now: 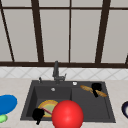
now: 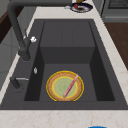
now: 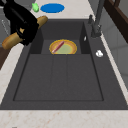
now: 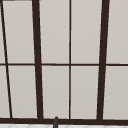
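Two black hands hang over the dark sink (image 1: 30, 100). The right hand (image 1: 96, 88) has its fingers curled round a long baguette (image 1: 87, 88), holding it in the air above the sink's shallow right side; the right side view shows the loaf tilted in that grip. The left hand (image 1: 38, 114) hovers at the front left rim, fingers curled round nothing. In the basin lies a yellow plate (image 2: 51, 93) with a pink stick (image 2: 70, 86) across it. A red ball (image 1: 67, 114) sits in front.

Dark sink (image 1: 100, 113) w/ yellow plate (image 2: 53, 93); counter (image 1: 15, 85) w/ blue dish (image 1: 7, 103)
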Robot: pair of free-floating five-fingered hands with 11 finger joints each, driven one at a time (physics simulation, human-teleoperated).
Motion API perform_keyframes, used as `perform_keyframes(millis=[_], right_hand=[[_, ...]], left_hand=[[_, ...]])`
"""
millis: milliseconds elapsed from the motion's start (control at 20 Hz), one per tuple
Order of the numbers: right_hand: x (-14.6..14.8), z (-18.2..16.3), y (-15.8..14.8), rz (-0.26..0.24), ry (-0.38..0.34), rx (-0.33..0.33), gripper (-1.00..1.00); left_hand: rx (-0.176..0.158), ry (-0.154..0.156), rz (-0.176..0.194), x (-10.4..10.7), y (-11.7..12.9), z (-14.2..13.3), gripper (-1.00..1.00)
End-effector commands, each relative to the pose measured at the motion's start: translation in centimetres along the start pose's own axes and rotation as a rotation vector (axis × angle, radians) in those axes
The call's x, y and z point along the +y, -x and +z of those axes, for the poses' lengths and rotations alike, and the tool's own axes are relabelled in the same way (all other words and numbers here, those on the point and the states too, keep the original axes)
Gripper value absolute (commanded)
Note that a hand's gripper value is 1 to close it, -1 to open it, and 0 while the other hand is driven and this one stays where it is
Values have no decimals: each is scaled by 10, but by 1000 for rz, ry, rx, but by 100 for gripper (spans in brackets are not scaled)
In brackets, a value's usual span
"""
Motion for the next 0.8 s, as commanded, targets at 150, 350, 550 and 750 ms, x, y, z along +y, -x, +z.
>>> perform_keyframes(millis=[150, 350, 550, 750], right_hand=[[8, -4, 49, -36, 12, -19, 100], [8, -3, 77, -48, 43, -31, 100], [14, 1, 105, -48, 7, -34, 100], [23, 5, 132, -51, -9, -35, 100]], left_hand=[[0, 0, 0, 0, 0, 0, 0], [0, 0, 0, 0, 0, 0, 0], [0, 0, 0, 0, 0, 0, 0], [0, 0, 0, 0, 0, 0, 0]])
